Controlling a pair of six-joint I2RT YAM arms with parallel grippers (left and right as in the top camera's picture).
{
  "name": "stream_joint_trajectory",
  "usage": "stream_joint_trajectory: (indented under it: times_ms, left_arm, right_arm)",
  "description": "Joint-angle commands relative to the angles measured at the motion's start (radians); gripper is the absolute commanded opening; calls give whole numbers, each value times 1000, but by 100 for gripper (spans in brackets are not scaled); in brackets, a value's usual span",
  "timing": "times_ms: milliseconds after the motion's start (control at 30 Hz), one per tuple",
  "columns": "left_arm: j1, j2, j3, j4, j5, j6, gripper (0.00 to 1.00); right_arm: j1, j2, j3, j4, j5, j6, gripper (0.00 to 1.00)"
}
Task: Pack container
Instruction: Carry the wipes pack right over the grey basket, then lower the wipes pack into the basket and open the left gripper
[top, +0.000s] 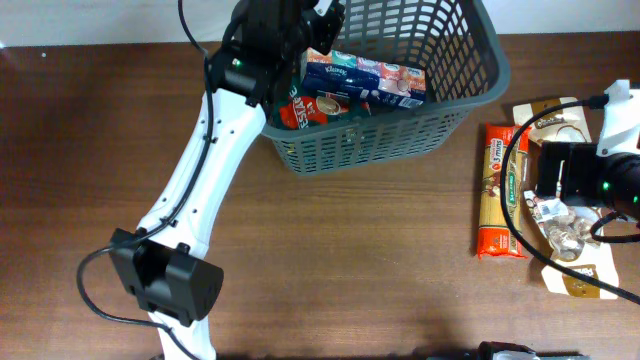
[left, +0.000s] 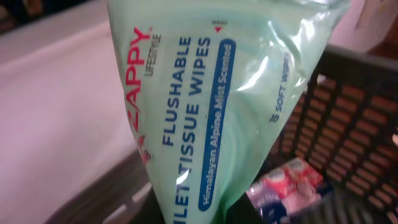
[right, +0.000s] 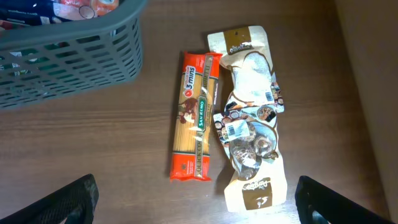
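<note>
1. The container (top: 380, 140) sits at 12 o'clock on the table (top: 80, 130), with a blue tissue pack (top: 365, 80) and a red packet (top: 300, 112) inside.
2. The left gripper (top: 318, 28) hangs over the container's 10 o'clock corner, nipped close on a green wipes packet (left: 211, 112) (its fingers are hidden from the wrist view).
3. The right gripper (right: 196, 186) hovers at 3 o'clock, its fingers (right: 74, 199) spread wide and gripping nothing. Below it a pasta packet (right: 196, 118) and brown pouches (right: 249, 124) lie side by side.

Orange pasta pack (right: 194, 118) flat on wood table (right: 93, 162), just beside tan pouches (right: 256, 186); green wipes pack (left: 211, 112) upright
</note>
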Motion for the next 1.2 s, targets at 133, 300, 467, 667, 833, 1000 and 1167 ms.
stream_joint_trajectory:
  times_ms: [133, 300, 467, 667, 833, 1000, 1167]
  left_arm:
    - [6, 8, 175, -217, 10, -34, 2]
    - [18, 8, 264, -405, 10, -44, 2]
    - [26, 11, 275, -537, 19, -44, 2]
    - [26, 29, 275, -611, 20, -44, 2]
    - [26, 52, 275, -679, 34, -44, 2]
    - [26, 86, 275, -762, 34, -44, 2]
    - [26, 101, 275, -809, 34, -43, 1]
  right_arm:
    - [-6, -5, 11, 3, 16, 11, 99]
    - [-6, -5, 11, 3, 16, 11, 99]
    - [-6, -5, 11, 3, 16, 11, 99]
    - [-6, -5, 11, 3, 16, 11, 99]
    - [-6, -5, 11, 3, 16, 11, 99]
    - [-6, -5, 11, 3, 16, 11, 99]
    - [-6, -5, 11, 3, 16, 11, 99]
